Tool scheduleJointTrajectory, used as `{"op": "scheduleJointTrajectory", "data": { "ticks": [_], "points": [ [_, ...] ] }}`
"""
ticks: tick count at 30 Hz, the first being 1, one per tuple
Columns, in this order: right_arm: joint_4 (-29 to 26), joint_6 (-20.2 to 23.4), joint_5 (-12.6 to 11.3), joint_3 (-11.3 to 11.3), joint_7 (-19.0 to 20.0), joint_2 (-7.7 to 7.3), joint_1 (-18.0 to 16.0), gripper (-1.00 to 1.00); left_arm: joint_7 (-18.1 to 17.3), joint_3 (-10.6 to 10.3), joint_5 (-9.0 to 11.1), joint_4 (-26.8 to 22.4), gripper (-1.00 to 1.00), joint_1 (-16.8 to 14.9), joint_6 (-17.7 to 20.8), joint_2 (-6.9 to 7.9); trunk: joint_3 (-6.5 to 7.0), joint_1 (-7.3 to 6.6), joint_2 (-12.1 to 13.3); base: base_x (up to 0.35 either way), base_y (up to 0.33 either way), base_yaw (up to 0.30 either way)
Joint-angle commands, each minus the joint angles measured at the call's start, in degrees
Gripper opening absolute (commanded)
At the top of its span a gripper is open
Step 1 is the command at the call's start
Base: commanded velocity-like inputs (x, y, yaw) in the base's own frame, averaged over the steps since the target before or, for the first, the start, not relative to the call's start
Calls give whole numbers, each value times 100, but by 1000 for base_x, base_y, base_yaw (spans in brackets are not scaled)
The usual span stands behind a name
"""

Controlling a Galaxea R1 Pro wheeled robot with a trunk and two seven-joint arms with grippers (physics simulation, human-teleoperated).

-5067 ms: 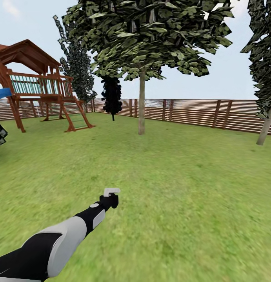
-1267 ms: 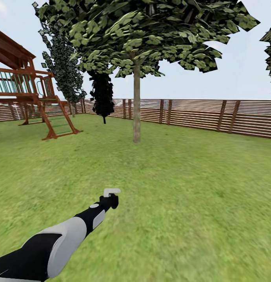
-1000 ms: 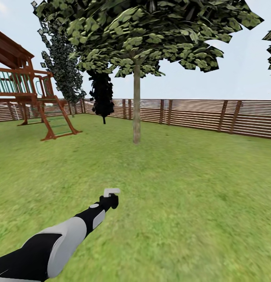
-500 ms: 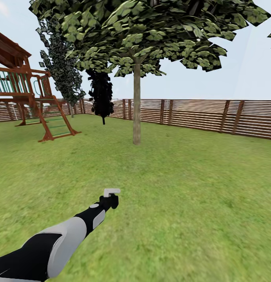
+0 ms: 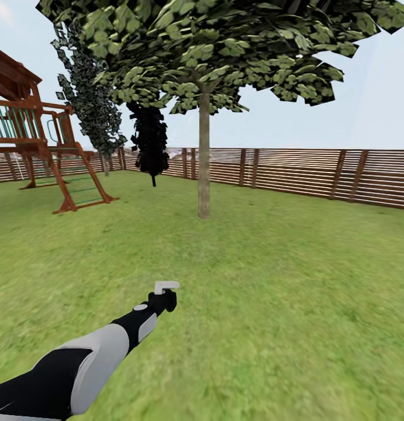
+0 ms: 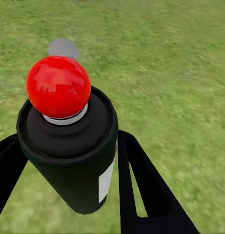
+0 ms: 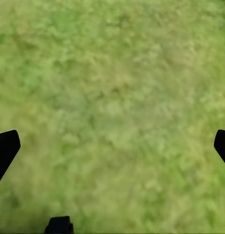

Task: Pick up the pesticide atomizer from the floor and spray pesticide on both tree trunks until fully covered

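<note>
A: Status? Where's the can?

B: Pesticide atomizer is clamped between the left gripper fingers, red cap up. Left arm held out low over the lawn. Right gripper has its fingers spread wide, nothing between them, grass below.

A: Target?

B: One tree dead ahead; its tree trunk is well apart from the arm, in front of the fence. Play tower off to the left.

A: Approach advice?

B: Keep the trunk centred, drive in close, then raise the arm and aim the nozzle at the bark. I'd sweep along the trunk and work round it for full cover.

A: Any label text?

B: White patch on the can's side, seen edge-on; probably a label, nothing readable.
</note>
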Motion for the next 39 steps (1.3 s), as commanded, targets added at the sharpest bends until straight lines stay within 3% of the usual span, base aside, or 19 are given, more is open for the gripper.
{"op": "scheduleJointTrajectory", "data": {
  "ticks": [1, 39],
  "points": [
    [22, -35, -58, 48, 23, 2, -12, 100, -17, 12, 0, 7, -100, -7, -19, 0, -10, 5, -8, 350, 0, 17],
    [22, -35, -58, 48, 23, 2, -14, 100, -14, 12, 0, 11, -100, -5, -11, 0, -10, 5, -8, 350, 0, 8]
  ]
}}
